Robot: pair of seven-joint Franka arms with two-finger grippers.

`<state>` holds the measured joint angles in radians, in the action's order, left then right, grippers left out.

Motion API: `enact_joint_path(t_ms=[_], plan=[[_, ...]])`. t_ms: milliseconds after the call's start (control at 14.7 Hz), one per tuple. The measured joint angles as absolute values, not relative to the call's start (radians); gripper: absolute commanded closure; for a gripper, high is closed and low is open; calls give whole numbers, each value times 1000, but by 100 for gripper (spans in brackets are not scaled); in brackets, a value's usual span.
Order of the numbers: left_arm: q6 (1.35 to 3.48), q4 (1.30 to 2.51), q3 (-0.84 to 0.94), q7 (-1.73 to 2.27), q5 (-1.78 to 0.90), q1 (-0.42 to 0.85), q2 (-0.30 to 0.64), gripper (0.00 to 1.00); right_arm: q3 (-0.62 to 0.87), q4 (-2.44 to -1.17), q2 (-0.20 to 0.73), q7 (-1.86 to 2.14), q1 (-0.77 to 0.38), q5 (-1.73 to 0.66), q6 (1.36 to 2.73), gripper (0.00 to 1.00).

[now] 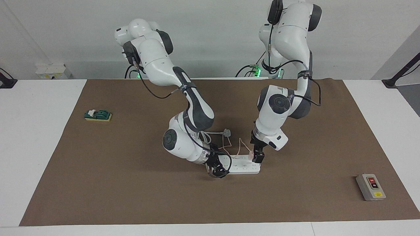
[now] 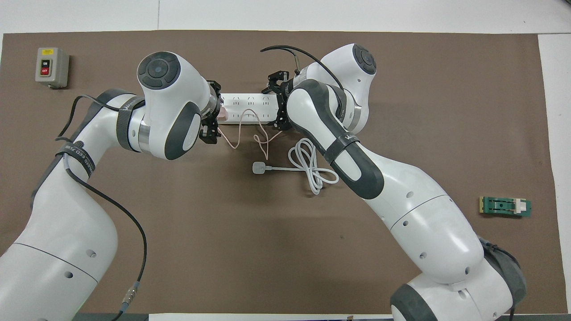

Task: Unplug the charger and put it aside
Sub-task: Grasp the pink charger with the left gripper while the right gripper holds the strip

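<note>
The left end effector [image 1: 257, 157] is standing spread around the charger [image 2: 221, 115], which is sitting plugged in the power strip [image 1: 242, 167], probably to pinch it. The right end effector [image 1: 217, 171] is lying at the strip's other end, perhaps steadying it; it is spread too.

- A plain pale grey wall [image 1: 213, 32] stands at the robots' end.
- A white table [image 1: 39, 147] carries a large brown mat [image 1: 131, 196].
- Even, soft light; shadows are faint.
</note>
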<state>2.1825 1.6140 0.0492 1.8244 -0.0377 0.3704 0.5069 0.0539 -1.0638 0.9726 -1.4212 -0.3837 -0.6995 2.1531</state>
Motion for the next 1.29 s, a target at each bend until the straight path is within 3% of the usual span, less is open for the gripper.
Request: enact_joint_path(t_ms=[68,204,272,340,407,475,1290], plan=[[2183,1614,49,1826,-38,370,507,10,55,-1063,973,-1422,-383,-701,2153,2],[2185,1614,48,1832,-38,371,507,24,55,-1064,974,-1426,-382,-704,2154,21],[2185,1614,48,1833,-37,371,507,36,54,-1064,974,-1429,-381,-713,2154,30],[2186,1614,48,1834,-37,371,507,62,54,-1068,974,-1431,-378,-729,2153,34],[2186,1614,48,1836,-37,371,507,94,55,-1071,973,-1431,-375,-744,2154,38],[2192,1614,48,1837,-37,371,507,100,55,-1074,973,-1431,-374,-752,2155,38],[2223,1612,44,1838,-33,371,507,100,55,-1081,970,-1431,-374,-757,2162,38]])
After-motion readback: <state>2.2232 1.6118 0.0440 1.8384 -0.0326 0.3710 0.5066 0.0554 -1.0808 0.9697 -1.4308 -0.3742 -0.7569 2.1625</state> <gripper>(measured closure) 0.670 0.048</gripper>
